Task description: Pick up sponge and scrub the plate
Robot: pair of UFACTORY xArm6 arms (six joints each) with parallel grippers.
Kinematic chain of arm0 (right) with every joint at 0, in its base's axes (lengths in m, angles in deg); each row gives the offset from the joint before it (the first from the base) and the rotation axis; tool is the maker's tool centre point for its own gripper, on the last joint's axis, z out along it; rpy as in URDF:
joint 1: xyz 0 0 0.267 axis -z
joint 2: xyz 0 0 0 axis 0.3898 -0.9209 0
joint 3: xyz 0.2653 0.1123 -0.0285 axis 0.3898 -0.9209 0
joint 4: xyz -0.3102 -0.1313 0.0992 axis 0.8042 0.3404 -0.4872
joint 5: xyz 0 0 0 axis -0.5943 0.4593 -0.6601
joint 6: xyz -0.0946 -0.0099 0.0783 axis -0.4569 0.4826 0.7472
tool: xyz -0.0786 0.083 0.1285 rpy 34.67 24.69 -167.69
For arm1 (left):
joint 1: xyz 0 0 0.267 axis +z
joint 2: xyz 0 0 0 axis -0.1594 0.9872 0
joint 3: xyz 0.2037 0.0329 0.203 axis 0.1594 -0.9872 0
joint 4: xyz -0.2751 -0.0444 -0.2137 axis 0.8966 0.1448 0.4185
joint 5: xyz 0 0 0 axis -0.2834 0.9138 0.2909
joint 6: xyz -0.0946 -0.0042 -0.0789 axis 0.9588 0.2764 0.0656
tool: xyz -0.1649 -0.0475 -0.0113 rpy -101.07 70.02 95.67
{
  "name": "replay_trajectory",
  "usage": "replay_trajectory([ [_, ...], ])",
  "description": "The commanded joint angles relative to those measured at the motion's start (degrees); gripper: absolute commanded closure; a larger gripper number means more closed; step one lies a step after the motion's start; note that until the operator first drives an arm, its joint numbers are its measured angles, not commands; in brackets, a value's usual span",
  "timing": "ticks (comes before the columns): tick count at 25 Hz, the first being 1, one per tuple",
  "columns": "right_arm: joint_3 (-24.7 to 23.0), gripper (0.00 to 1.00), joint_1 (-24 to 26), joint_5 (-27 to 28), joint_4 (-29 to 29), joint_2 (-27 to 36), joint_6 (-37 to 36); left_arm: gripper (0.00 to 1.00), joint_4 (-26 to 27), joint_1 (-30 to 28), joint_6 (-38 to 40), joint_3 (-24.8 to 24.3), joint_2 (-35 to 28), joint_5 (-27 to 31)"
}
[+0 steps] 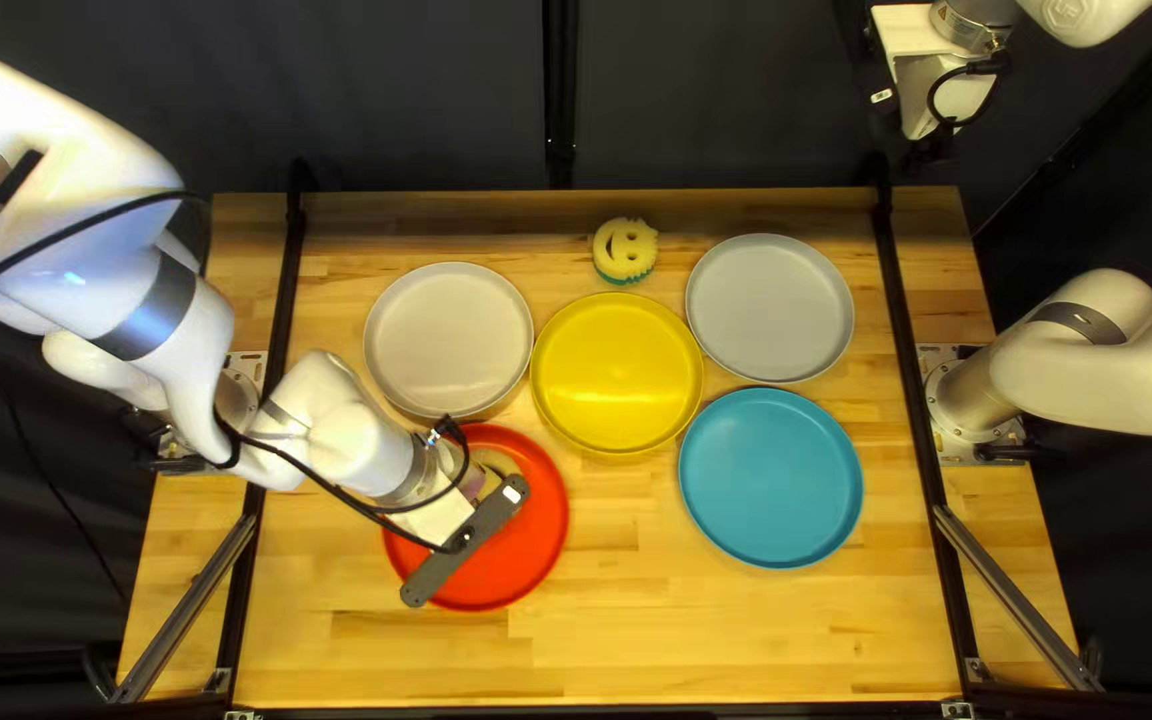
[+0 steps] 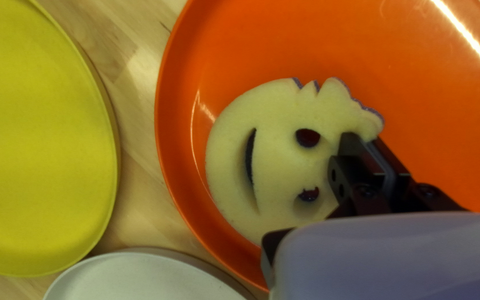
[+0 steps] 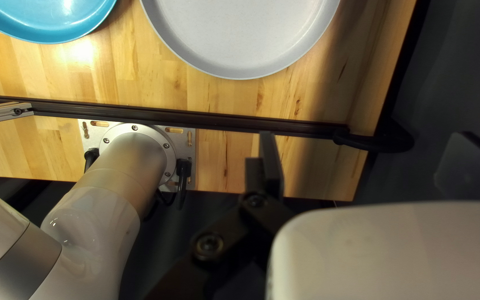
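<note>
Top left view: reached over the red plate with the left arm. Left wrist view: pinched the sponge edgewise in the left gripper, over the plate; seemed ready for scrubbing, needing gentle pressing strokes next. Right wrist view: held the right gripper spread.

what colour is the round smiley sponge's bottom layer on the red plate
Its bottom layer is purple, clearest in the left wrist view.
</note>
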Motion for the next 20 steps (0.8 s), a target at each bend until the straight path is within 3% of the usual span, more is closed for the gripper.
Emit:
replay_trajectory([
  [1, 0.0, 0.0, 0.0, 0.0, 0.0, 0.0, 0.0, 1.0, -3.43, -2.55, 4.17, 3.97, 3.08, 1.22],
  [6, 0.0, 0.0, 0.0, 0.0, 0.0, 0.0, 0.0, 1.0, -5.68, -3.81, 6.67, 4.83, 4.37, 1.11],
  [11, 0.0, 0.0, 0.0, 0.0, 0.0, 0.0, 0.0, 1.0, -5.67, -2.07, 5.85, 0.75, 2.61, -1.22],
  [20, 0.0, 0.0, 0.0, 0.0, 0.0, 0.0, 0.0, 1.0, 4.23, 4.21, -7.94, -5.94, -2.98, -2.3],
])
